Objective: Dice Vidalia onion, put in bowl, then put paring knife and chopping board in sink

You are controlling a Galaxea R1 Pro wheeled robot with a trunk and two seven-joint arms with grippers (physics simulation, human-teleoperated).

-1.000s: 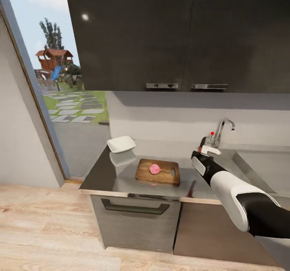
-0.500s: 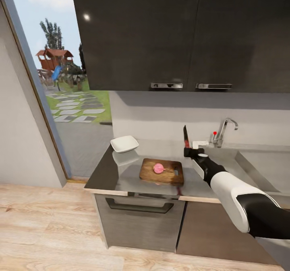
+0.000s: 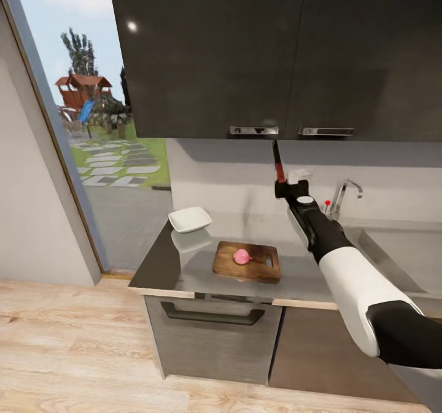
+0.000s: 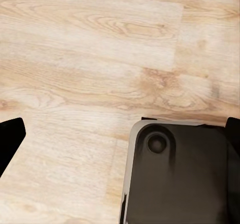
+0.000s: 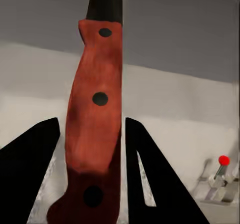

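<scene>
Already done: the small round pinkish Vidalia onion [image 3: 242,256] is out of the basin and sits whole near the middle of the rectangular brown wooden chopping board [image 3: 247,261].
Knife: the slim paring knife with the reddish riveted handle [image 5: 95,129] is clamped between the two black fingers of the right gripper [image 3: 283,187], blade pointing up, high above the right end of the board and in front of the grey wall.
Right pincer: closed on the handle, one finger on either side of it in the right wrist view.
Left pincer: its dark fingertips sit far apart at the edges of the left wrist view over pale wood-plank floor [image 4: 90,59], nothing between them; I judge it open and empty.
Left to do: dicing, moving the pieces to the bowl, then knife and board into the sink; none of this looks begun.
Board: flat, rounded corners, slot-shaped handle hole at its right end; lies near the front edge of the smooth glossy grey countertop [image 3: 166,259].
Bowl: shallow white bowl with a squarish rim [image 3: 189,219], empty as far as I can tell, at the back-left corner of the countertop, apart from the board.
Sink: grey metal basin [image 3: 393,250] at the right, with a curved chrome tap [image 3: 342,195] carrying a red dot.
Surfaces: the worktop mirrors the bowl; dark gloss wall cabinets [image 3: 276,51] hang above.
</scene>
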